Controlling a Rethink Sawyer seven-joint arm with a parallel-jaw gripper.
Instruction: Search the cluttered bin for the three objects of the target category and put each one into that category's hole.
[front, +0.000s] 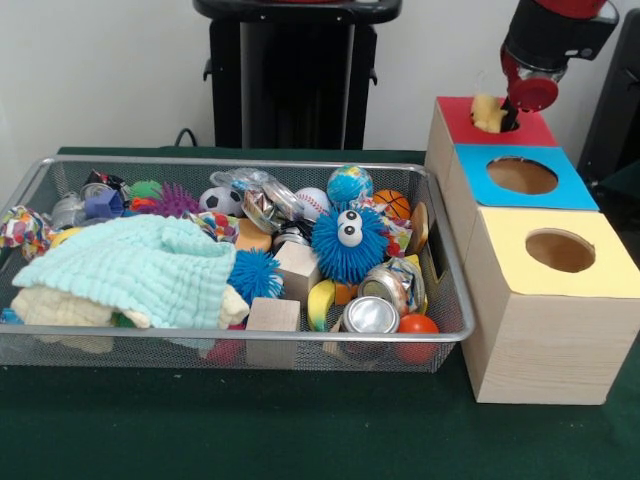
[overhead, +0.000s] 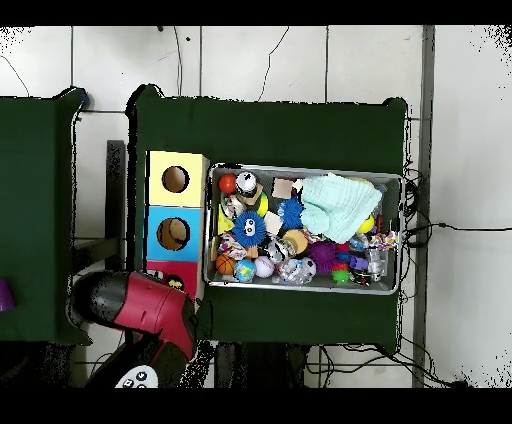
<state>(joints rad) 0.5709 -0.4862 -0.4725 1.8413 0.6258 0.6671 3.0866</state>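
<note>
The wire mesh bin sits on the green table, full of mixed clutter; it also shows in the overhead view. The pale wooden box with the red top stands at the back right. My gripper hangs right over its hole, which is mostly hidden. A pale yellow soft toy sits at the hole against the gripper's left side. I cannot tell whether it is gripped. In the overhead view the arm covers most of the red top. I cannot pick out the tan-orange and tiger-striped toys.
A blue-topped box and a yellow-topped box stand in a row in front of the red one. In the bin lie a fuzzy blue ball with googly eyes, a mint cloth, wooden cubes, cans and small balls.
</note>
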